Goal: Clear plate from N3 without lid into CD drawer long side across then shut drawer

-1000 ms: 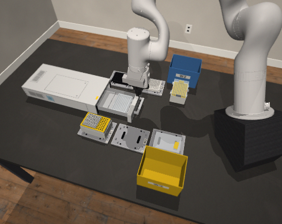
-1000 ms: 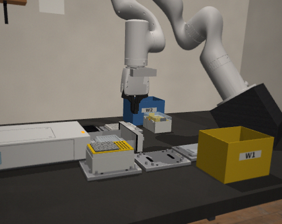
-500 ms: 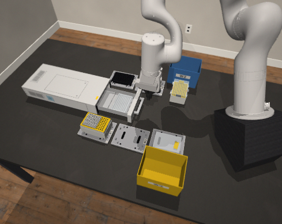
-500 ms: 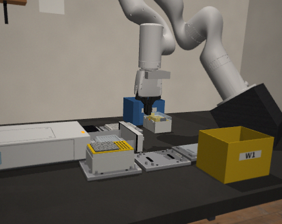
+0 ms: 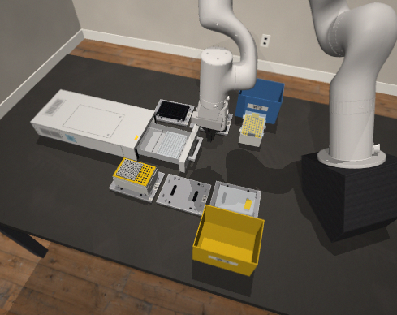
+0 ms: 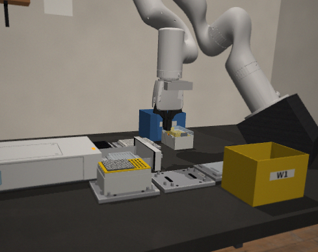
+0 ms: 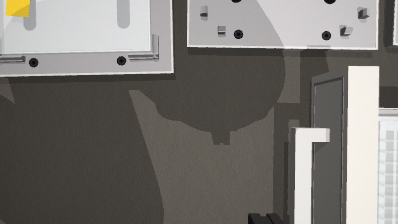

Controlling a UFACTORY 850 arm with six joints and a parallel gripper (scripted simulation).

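Note:
The white cooler CD lies at the left with its drawer pulled out and its orange lamp lit. A clear plate lies flat in the drawer, long side across it, with no lid. The drawer front carries a bar handle. My gripper is shut and empty. It hangs well above the bench, just outside the handle on the side away from the cooler.
A black plate sits on a nest behind the drawer. A tip box and blue bin W2 stand at the back. In front are a yellow-topped tip box, an empty nest, a nest holding a tray and yellow bin W1.

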